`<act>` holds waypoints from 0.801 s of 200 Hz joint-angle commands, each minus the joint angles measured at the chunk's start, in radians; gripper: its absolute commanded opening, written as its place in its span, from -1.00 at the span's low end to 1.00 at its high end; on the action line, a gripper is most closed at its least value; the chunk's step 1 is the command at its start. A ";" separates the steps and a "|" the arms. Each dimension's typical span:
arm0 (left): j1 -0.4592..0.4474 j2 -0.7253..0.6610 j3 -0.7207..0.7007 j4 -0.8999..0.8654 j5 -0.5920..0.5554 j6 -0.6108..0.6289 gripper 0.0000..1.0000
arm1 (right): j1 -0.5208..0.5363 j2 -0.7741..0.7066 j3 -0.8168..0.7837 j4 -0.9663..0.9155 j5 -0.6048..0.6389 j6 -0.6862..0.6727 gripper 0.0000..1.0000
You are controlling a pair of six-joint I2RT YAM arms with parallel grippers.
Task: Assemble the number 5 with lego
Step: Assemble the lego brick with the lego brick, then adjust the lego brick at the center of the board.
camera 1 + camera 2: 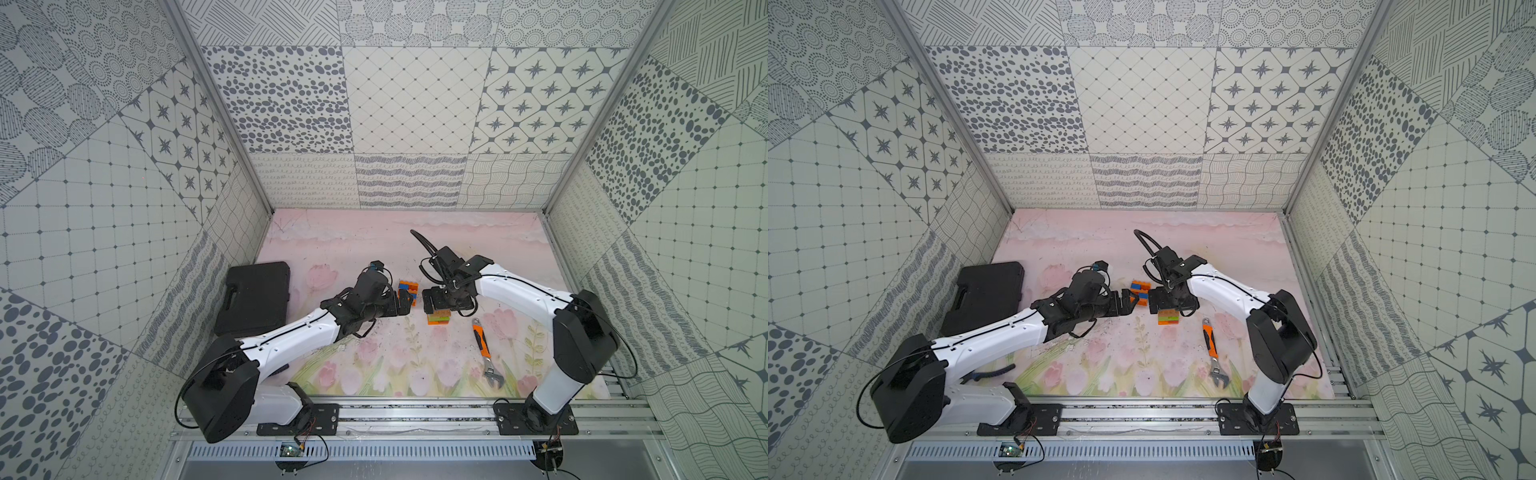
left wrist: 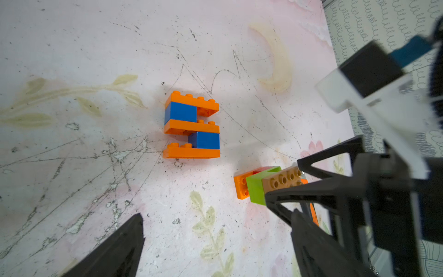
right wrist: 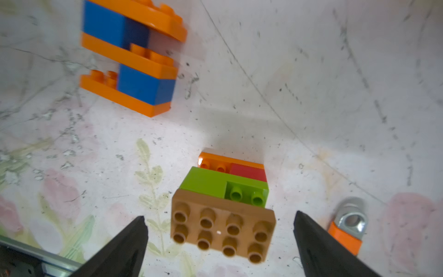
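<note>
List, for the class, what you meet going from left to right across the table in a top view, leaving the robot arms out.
Black case → orange and blue brick figure → stack of brown, green and orange bricks → orange-handled wrench.

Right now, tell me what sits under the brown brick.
Under the brown brick a lime green layer shows, then a red brick on an orange plate. The part directly beneath the brown brick is covered.

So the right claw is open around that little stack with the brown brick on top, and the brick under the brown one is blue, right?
Not quite. The brick under the brown brick is lime green, not blue, as the right wrist view shows. The rest holds: the right gripper stands open, a finger on either side of the stack without touching it.
</note>
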 commanded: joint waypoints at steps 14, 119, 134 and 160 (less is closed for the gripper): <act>0.001 -0.058 -0.056 0.081 0.002 0.059 0.98 | -0.091 -0.173 -0.144 0.247 -0.185 -0.365 0.98; -0.004 -0.060 -0.167 0.232 0.097 0.054 0.97 | -0.105 -0.107 -0.201 0.220 -0.258 -0.932 0.80; -0.004 -0.065 -0.163 0.226 0.086 0.055 0.98 | -0.102 -0.090 -0.203 0.235 -0.200 -0.939 0.80; -0.005 -0.066 -0.158 0.222 0.079 0.057 0.97 | -0.101 -0.062 -0.199 0.256 -0.179 -0.939 0.79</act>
